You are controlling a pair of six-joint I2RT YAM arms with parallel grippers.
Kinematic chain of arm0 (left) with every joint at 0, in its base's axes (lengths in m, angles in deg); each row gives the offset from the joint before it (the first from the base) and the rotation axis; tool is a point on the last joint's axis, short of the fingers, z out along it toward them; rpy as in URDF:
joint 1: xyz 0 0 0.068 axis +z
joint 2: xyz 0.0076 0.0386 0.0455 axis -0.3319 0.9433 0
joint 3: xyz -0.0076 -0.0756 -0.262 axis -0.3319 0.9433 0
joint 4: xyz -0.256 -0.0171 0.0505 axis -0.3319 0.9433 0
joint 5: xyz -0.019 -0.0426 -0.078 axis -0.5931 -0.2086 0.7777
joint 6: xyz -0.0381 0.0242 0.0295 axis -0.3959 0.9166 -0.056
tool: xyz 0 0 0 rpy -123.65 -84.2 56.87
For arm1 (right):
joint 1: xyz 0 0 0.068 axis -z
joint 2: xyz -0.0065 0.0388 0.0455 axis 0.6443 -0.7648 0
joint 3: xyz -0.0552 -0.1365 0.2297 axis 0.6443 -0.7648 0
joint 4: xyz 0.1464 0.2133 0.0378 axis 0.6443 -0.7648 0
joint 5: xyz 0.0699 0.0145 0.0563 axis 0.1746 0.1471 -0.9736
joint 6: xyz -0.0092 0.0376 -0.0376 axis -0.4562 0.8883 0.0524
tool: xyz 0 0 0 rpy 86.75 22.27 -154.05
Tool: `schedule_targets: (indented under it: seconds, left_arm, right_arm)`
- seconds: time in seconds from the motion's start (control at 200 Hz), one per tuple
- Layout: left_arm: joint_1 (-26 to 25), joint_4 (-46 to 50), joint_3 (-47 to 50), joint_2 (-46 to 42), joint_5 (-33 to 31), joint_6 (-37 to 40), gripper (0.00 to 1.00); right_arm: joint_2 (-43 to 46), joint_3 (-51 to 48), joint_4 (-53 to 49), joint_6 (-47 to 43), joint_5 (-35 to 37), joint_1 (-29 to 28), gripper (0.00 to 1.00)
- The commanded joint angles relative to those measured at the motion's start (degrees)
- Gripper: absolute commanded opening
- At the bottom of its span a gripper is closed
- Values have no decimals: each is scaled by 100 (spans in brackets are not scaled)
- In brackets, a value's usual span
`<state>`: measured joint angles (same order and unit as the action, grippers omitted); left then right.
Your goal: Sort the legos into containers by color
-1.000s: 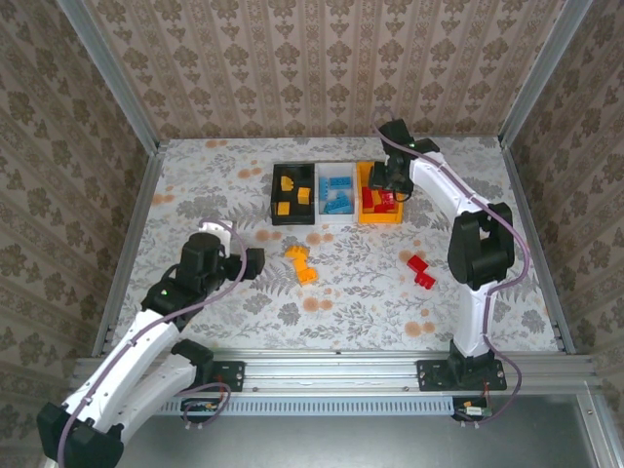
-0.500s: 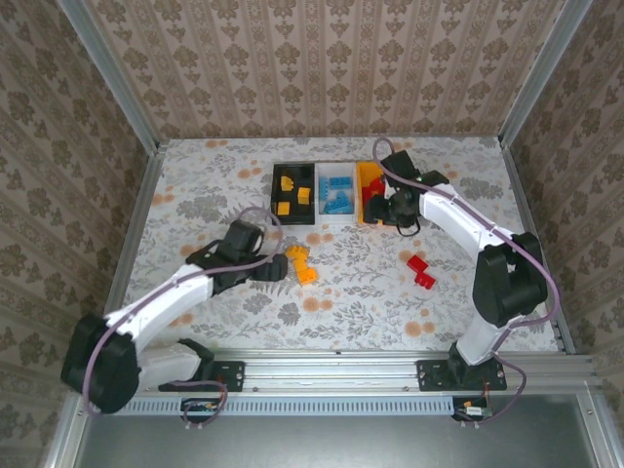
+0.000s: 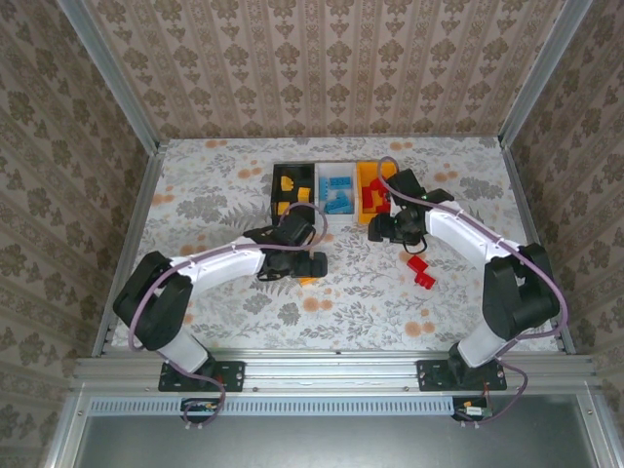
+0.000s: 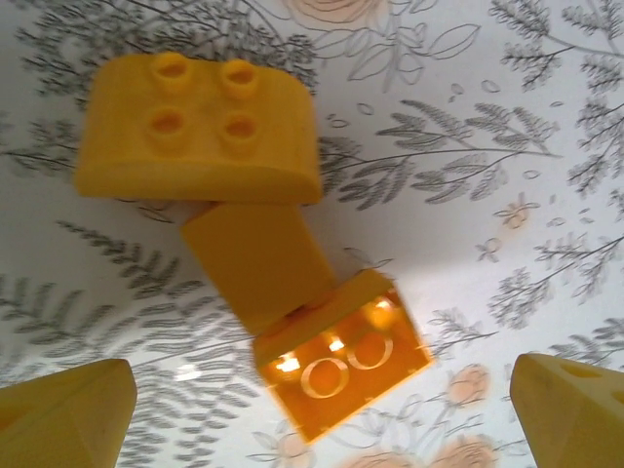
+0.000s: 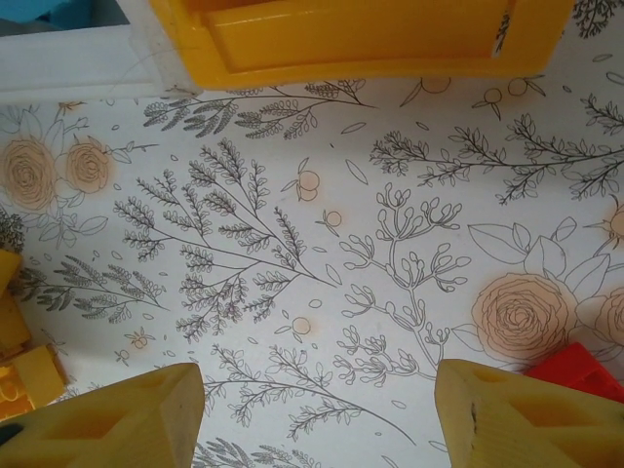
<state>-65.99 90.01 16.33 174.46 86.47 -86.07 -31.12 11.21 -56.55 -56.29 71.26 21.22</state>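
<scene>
Left tool (image 4: 317,409): jaws spread wide and holding nothing. Its yellow fingertips (image 4: 63,405) stand to either side of the loose yellow legos, clear of them.
Loose yellow legos (image 4: 258,258): three pieces on the desk (image 4: 507,146) in a touching chain. There is a rounded four-stud piece, a plain sloped piece, and a brick on its side with its hollow face up. The brick lies nearest the gap between the fingers.
Right tool (image 5: 317,414): jaws apart and gripping nothing, with only bare patterned desk between the fingers.
Right tool position: just in front of the near wall of the orange-yellow bin (image 5: 361,44), near the corner of the white bin (image 5: 68,68).
Red legos (image 3: 421,271): two pieces lying on the desk, near the right tool and apart from the bins.
Black bin (image 3: 277,195): holds yellow pieces and sits at the left of the row.
White bin contents: blue pieces.
Orange-yellow bin contents: red pieces.
</scene>
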Motion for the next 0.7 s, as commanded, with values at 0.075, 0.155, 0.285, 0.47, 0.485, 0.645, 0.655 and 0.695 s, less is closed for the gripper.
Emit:
schedule_targets:
  seconds: [0.075, 0.155, 0.285, 0.47, 0.485, 0.645, 0.655, 0.695]
  left_arm:
    - [-218, -175, 21, 168, -153, -1489, 100]
    - [-277, -116, -11, 220, -273, -1830, 100]
    - [-341, 81, -180, 380, -489, -2089, 100]
    - [-343, 310, -403, 705, -484, -2321, 96]
    - [-341, 351, -435, 723, -484, -2330, 95]
    - [-286, 627, -600, 895, -427, -2401, 82]
    - [-282, 652, -616, 910, -415, -2400, 81]
    - [-268, 723, -686, 970, -377, -2342, 78]
  right_arm:
    - [321, -267, 298, -108, -125, 57, 66]
    - [400, -369, 420, -59, -236, 71, 66]
    - [434, -468, 571, -32, -378, 118, 66]
    - [426, -548, 724, 33, -620, 184, 66]
    - [429, -548, 727, 47, -634, 193, 66]
    - [498, -680, 945, 105, -761, 217, 66]
    - [499, -683, 947, 111, -764, 223, 66]
    - [504, -701, 969, 104, -771, 236, 66]
